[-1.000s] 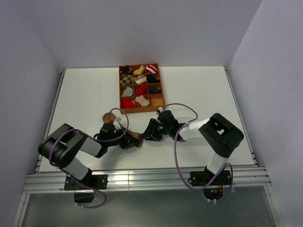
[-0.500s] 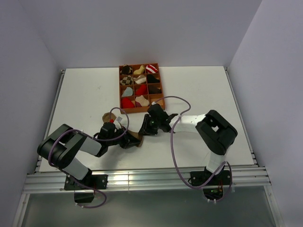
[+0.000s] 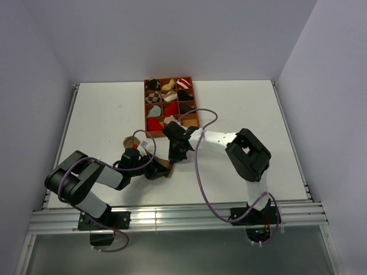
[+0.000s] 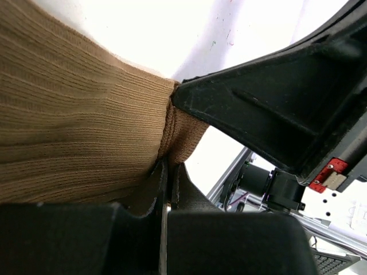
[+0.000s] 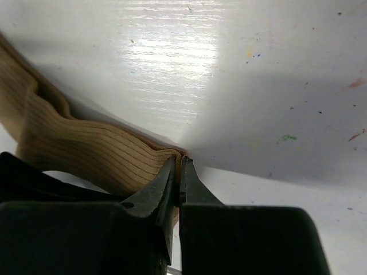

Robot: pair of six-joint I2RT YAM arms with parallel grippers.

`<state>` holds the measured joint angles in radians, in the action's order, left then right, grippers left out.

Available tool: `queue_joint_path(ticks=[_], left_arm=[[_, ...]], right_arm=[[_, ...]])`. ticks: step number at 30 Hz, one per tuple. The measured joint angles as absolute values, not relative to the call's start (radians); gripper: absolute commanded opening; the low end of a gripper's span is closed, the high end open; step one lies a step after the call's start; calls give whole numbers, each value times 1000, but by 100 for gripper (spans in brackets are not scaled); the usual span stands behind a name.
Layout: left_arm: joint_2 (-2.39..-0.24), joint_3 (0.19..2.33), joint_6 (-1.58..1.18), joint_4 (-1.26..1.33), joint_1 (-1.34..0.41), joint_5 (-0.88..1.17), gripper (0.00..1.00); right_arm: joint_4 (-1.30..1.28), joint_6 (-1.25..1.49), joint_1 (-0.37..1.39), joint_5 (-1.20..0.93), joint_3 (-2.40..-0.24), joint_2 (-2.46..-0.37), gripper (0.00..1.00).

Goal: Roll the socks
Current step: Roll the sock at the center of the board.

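Jaws on your left gripper [image 4: 166, 172] and right gripper [image 5: 179, 166] both pinch the ribbed brown fabric sock [image 4: 74, 132], toward the near edge of the table [image 3: 103, 114].

1. No text, number or brand is coming through legibly in any of the three views.
2. The left wrist view is showing a small red tag [image 4: 331, 172] on the dark hardware at the lower right, but any print on it is too small to read.
3. Just below it, a white surface [image 4: 351, 207] is carrying faint grey marks, and they are blurring out too much to read.
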<state>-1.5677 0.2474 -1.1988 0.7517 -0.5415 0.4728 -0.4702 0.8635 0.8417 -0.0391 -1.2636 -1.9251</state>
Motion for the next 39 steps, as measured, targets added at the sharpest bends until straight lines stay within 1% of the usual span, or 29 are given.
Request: queue_joint_path(ticks=[4,5,6,8,9,12,14,20,23,27,30,33,39], left_arm=[[-1568,249,-1201,750,-540,472,0],[-1568,250,-1201,748,-540,471,0],[-1568,250,-1202,746,-539,470,0],[-1568,250,-1211,743,-537,470,0],[-1568,250,-1215,742,-537,470,0],[-1563,247,-1222,737,-530,470,0],[-1557,239,-1229,737,-523,470,0],[-1547,221,-1251,741,-504,472,0],[-1546,217,-1261,747,-499,474,0],[-1539,204,-1273,756,-494,473,0],[-1535,188,-1283,772,-487,473,0],[-1535,176,-1299,788,-484,473,0],[-1550,159,-1319,833,-481,474,0]], right_arm=[[-582,846,847,-27,-1363,-1984,0],[-598,845,847,-28,-1377,-1991,4],[-606,843,847,-29,-1383,-1995,11],[-607,842,847,-38,-1386,-1996,23],[-600,841,847,-46,-1384,-1996,34],[-526,843,847,-81,-1330,-1971,46],[-429,847,846,-115,-1242,-1915,48],[-81,876,821,-214,-905,-1657,49],[91,892,794,-260,-789,-1608,49],[312,920,780,-317,-657,-1611,49],[432,946,780,-347,-597,-1634,48],[532,966,780,-368,-580,-1682,48],[649,981,780,-385,-580,-1751,46]])
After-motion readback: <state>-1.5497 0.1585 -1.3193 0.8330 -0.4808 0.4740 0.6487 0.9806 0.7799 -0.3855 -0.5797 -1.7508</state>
